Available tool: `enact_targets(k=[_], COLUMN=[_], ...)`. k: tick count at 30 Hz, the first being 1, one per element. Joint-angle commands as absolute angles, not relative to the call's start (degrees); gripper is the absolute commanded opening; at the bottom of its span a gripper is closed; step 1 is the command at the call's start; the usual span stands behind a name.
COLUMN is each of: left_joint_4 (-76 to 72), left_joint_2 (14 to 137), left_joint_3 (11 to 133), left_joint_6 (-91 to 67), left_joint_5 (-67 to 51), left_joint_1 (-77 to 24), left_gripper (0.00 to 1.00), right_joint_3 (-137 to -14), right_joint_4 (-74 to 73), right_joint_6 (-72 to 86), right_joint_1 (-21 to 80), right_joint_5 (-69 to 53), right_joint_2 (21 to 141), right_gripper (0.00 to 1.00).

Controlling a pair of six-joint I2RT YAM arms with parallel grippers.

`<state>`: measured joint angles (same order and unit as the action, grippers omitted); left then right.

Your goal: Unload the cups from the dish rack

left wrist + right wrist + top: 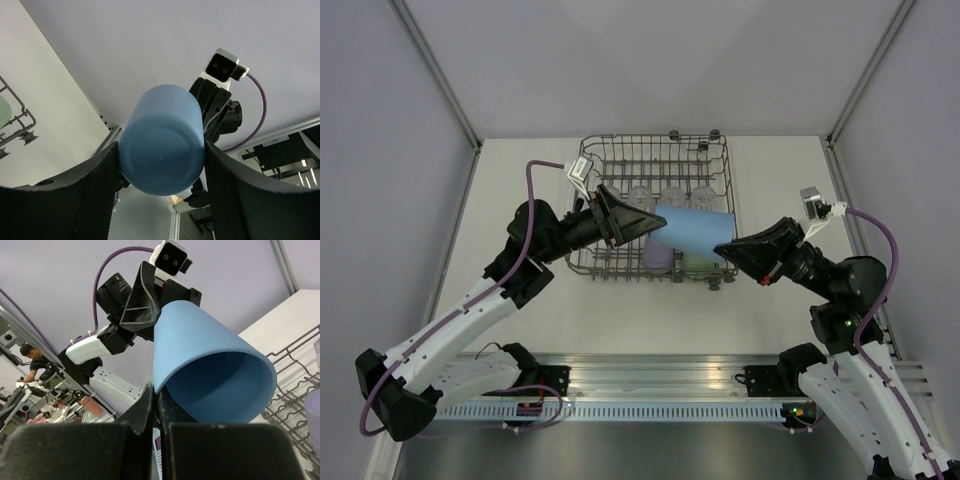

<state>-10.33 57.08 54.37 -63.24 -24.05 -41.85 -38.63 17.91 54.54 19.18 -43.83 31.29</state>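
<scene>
A blue cup (692,230) lies on its side in the air above the dish rack (724,150), held from both ends. My left gripper (625,222) is shut on its closed base, a finger on each side (161,152). My right gripper (732,250) pinches the rim wall of its open mouth (159,395), one finger inside and one outside. The blue cup fills the left wrist view (162,145) and the right wrist view (210,350). In the rack stand a lavender cup (657,257), a pale green cup (697,261) and clear cups (672,194) along the back row.
The rack (295,370) takes the middle far part of the white table (520,160), with its wire edge and a small wheel in the left wrist view (22,122). Grey walls close the table on three sides. The arm bases and a metal rail (650,375) line the near edge.
</scene>
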Motion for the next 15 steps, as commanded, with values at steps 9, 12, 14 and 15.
enact_targets(k=[9, 12, 14, 15], left_joint_4=[13.1, 23.4, 27.8, 29.2], left_joint_2=[55.0, 52.2, 50.8, 50.3], left_joint_3=[64.0, 66.0, 66.4, 66.4], left_joint_6=[-49.1, -44.1, -41.2, -40.2], left_joint_5=[-8.9, 4.5, 10.4, 11.6], left_joint_1=[-42.0, -42.0, -42.0, -42.0], left_gripper=[1.0, 1.0, 1.0, 1.0], right_joint_3=[-51.6, -57.7, -62.7, -64.8], right_joint_4=[-5.4, -15.4, -22.8, -25.2], right_joint_6=[32.7, 27.9, 25.9, 24.8], right_joint_1=[19.2, 19.2, 19.2, 19.2], right_joint_5=[-33.9, -26.1, -18.8, -16.0], right_joint_2=[36.4, 41.0, 45.5, 47.4], right_gripper=[0.01, 0.0, 0.0, 0.0])
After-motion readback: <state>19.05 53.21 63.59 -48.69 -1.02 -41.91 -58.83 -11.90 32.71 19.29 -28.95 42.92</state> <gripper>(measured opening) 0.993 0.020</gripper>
